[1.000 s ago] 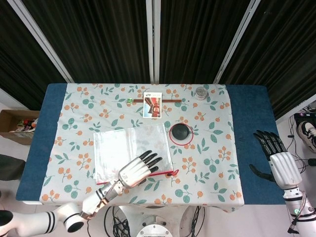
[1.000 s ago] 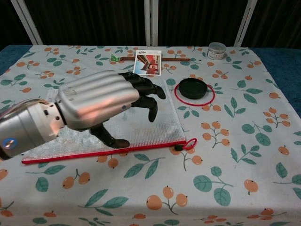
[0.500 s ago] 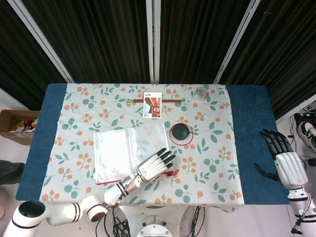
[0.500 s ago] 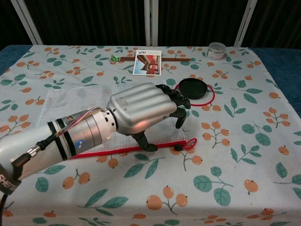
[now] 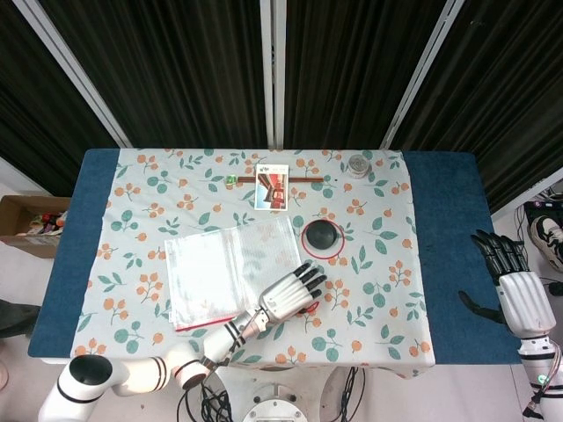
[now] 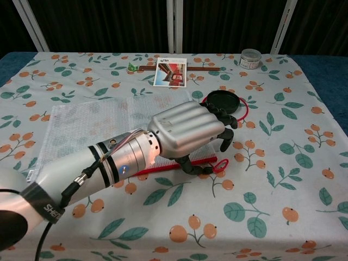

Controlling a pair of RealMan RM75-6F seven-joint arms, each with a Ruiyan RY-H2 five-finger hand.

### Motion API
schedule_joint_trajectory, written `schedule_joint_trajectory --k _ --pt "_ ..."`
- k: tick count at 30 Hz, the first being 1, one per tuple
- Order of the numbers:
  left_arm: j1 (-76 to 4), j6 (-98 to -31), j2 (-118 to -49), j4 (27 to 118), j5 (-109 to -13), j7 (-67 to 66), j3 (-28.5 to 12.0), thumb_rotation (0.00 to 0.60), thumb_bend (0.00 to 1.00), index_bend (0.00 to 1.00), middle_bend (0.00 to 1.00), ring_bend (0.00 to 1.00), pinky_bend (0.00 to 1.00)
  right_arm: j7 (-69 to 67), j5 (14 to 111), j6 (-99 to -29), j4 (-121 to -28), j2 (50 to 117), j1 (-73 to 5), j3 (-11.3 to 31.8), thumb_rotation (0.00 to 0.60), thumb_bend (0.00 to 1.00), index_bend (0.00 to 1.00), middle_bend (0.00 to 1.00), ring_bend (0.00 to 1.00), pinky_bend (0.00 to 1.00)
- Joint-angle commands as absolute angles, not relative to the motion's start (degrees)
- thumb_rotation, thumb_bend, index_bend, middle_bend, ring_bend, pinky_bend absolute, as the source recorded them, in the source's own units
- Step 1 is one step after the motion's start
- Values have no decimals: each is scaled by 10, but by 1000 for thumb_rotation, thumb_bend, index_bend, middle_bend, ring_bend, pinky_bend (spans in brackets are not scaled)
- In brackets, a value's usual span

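Observation:
A clear mesh zip pouch (image 5: 220, 268) (image 6: 103, 125) with a red front edge lies on the floral cloth. My left hand (image 5: 291, 293) (image 6: 188, 129) hovers over its front right corner with the fingers spread and slightly bent. Its thumb tip touches down by the zipper's red pull loop (image 6: 218, 165) and nothing is gripped. A black round lid (image 5: 321, 235) (image 6: 223, 101) inside a red ring lies just beyond the fingertips. My right hand (image 5: 513, 286) hangs off the table's right side, fingers apart and holding nothing; the chest view does not show it.
At the far edge lie a picture card (image 5: 272, 186) (image 6: 171, 72), a brown stick (image 6: 201, 68) behind it, a small green object (image 6: 131, 66) and a small lidded jar (image 5: 357, 164) (image 6: 250, 57). A cardboard box (image 5: 31, 221) sits on the floor to the left.
My left hand slid right along the pouch's front edge, from its middle to the corner by the pull loop. My right hand drifted further right, away from the table.

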State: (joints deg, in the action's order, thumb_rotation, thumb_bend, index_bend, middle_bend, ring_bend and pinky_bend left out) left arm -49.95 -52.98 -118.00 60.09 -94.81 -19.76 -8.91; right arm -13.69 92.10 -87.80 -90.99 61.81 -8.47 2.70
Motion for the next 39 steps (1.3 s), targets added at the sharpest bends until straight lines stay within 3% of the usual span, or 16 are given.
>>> schedule_joint_trajectory --k 1,19,29,39 --pt "-512 -527 -1190 593 -944 -190 -94 600 119 417 160 130 170 -137 920 -878 -910 617 -84 27 600 160 27 53 0 0" --pt "-534 -505 -1196 590 -884 -227 -106 600 103 427 161 130 174 -160 914 -873 -892 621 -82 32 600 160 27 53 0 0" --pt "-545 -497 -1204 591 -869 -215 -101 600 225 452 161 129 174 -163 913 -875 -890 621 -79 33 600 160 27 53 0 0" --pt "-548 -502 -1212 575 -864 -205 -92 600 226 511 161 130 175 -165 911 -872 -889 622 -79 35 600 160 27 53 0 0"
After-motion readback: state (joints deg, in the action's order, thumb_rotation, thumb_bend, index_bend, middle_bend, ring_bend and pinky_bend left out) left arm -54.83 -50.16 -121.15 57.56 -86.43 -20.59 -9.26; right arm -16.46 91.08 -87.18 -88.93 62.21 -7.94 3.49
